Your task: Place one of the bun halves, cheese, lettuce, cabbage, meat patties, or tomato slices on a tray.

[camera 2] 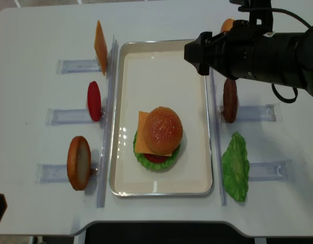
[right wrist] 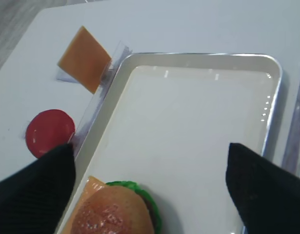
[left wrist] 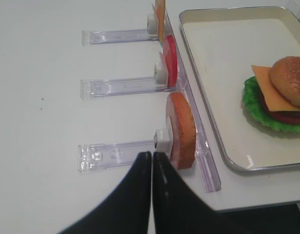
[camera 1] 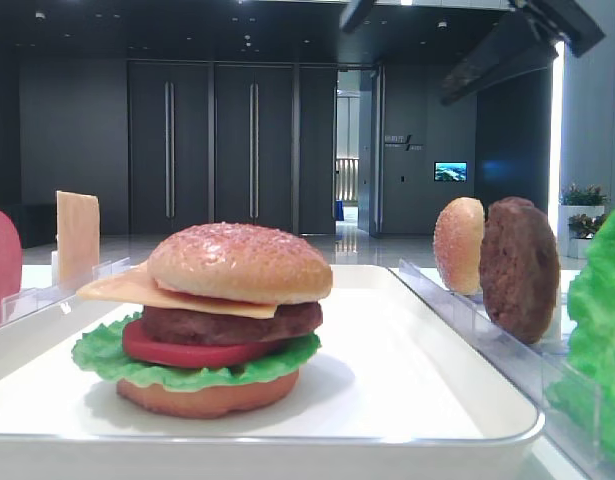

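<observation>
A stacked burger stands on the white tray [camera 2: 161,66]. Its sesame top bun [camera 2: 161,129] sits over cheese [camera 1: 127,288], a meat patty [camera 1: 232,322], a tomato slice [camera 1: 187,352], lettuce [camera 1: 107,355] and a bottom bun [camera 1: 207,395]. My right gripper [right wrist: 150,146] hangs open above the tray's far right edge with nothing between its fingers; the burger's top bun [right wrist: 110,214] lies lower and to its left. In the left wrist view my left gripper [left wrist: 152,154] is shut and empty, over the table next to the racked orange-brown bun [left wrist: 181,129].
Clear racks flank the tray. On the left stand a cheese slice [camera 2: 100,39], a tomato slice [camera 2: 94,100] and the flat bun [camera 2: 79,162]. On the right stand a pale bun [camera 1: 458,245], a patty [camera 2: 229,100] and a lettuce leaf [camera 2: 235,165]. The right arm [camera 2: 258,51] spans the far right.
</observation>
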Available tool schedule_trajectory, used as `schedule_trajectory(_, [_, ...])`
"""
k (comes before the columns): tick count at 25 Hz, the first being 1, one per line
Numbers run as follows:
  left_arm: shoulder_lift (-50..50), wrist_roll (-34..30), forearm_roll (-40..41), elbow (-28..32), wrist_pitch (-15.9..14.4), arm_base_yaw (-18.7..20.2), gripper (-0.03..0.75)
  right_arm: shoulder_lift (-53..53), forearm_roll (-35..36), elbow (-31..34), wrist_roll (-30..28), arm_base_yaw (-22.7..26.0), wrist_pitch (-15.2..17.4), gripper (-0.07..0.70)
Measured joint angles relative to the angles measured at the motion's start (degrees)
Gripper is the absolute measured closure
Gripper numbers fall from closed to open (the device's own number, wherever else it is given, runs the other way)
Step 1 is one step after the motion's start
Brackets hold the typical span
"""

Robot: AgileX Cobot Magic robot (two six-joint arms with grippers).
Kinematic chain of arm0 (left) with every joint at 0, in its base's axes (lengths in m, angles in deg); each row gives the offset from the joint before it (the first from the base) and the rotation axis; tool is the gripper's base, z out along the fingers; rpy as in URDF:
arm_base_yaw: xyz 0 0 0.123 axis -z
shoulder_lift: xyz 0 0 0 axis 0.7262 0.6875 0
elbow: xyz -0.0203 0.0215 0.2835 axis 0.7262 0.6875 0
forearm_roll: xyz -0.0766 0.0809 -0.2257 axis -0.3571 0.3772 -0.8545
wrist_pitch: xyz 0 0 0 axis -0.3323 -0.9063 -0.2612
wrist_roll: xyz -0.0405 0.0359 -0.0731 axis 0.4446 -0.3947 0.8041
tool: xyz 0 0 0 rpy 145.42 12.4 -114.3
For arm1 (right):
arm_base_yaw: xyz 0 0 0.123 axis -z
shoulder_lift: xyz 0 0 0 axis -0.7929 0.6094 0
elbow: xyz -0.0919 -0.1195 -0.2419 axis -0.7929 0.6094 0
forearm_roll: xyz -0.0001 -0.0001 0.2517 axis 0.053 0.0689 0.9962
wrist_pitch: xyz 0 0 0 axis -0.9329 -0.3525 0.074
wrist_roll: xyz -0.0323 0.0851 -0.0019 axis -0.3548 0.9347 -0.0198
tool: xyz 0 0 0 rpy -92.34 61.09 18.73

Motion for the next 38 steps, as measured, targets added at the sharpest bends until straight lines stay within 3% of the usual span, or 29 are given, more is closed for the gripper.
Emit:
schedule_trajectory(9, [0.00, 0.00, 0.00, 0.00, 0.00, 0.00, 0.715, -0.07, -4.92, -0.10, 0.00, 9.28, 1.87, 0.038])
schedule_trajectory(21, [0.00, 0.64, 0.00, 0.00, 0.00, 0.00, 0.715, -0.07, -13.12, -1.66, 0.38, 27.70, 12.85, 0.039])
schedule_trajectory(26, [0.00, 0.64, 0.00, 0.00, 0.00, 0.00, 0.715, -0.11, -16.81, -1.68, 0.59, 33.01, 17.40, 0.039])
schedule_trajectory(33, [0.00, 0.64, 0.00, 0.00, 0.00, 0.00, 0.715, -0.11, -27.28, -4.30, 9.88, 37.14, 27.19, 0.041])
schedule_trajectory(38, [0.00, 0.64, 0.00, 0.00, 0.00, 0.00, 0.715, -0.17, -36.16, -8.59, 19.18, 37.19, 37.74, 0.042])
